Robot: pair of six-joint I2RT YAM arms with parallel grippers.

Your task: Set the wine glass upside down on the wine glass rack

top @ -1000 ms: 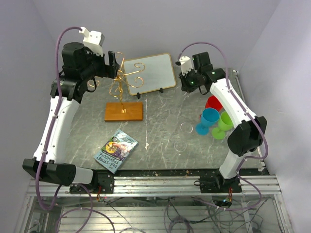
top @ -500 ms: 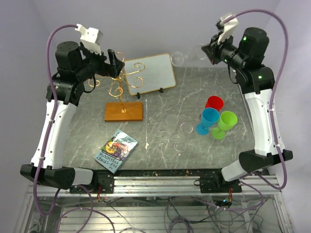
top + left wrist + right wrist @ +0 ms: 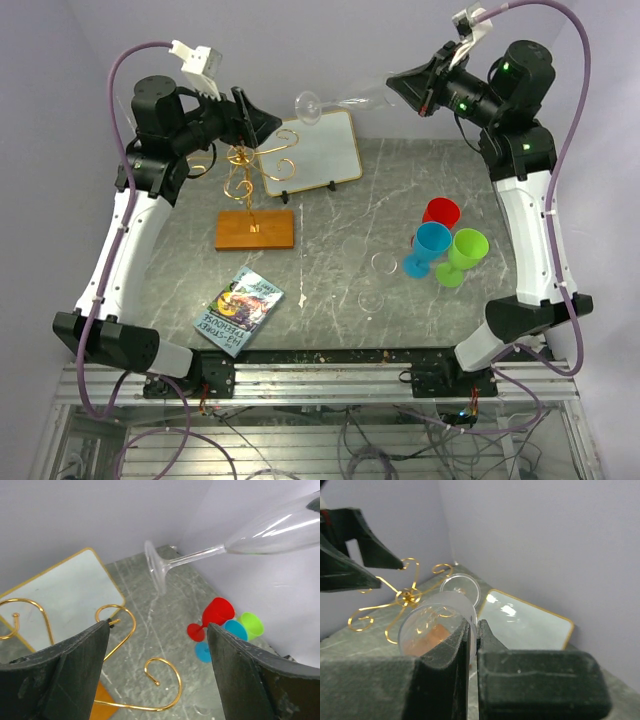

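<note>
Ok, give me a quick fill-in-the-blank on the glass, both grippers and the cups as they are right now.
The right gripper is ____ on the bowl of the wine glass.
The left gripper, over the wine glass rack, has its jaws standing ____.
The glass lies nearly level in the air, its foot pointing toward the ____ arm.
Beside the red cup and the green cup stands a ____ one.
Missing words: shut; open; left; blue.

The left arm [image 3: 118, 250] and right arm [image 3: 535, 240] are built of white links, black joints and purple cables [image 3: 113, 80]; green lights [image 3: 503, 68] are shown right of the wine glass rack [image 3: 255, 230].
</note>
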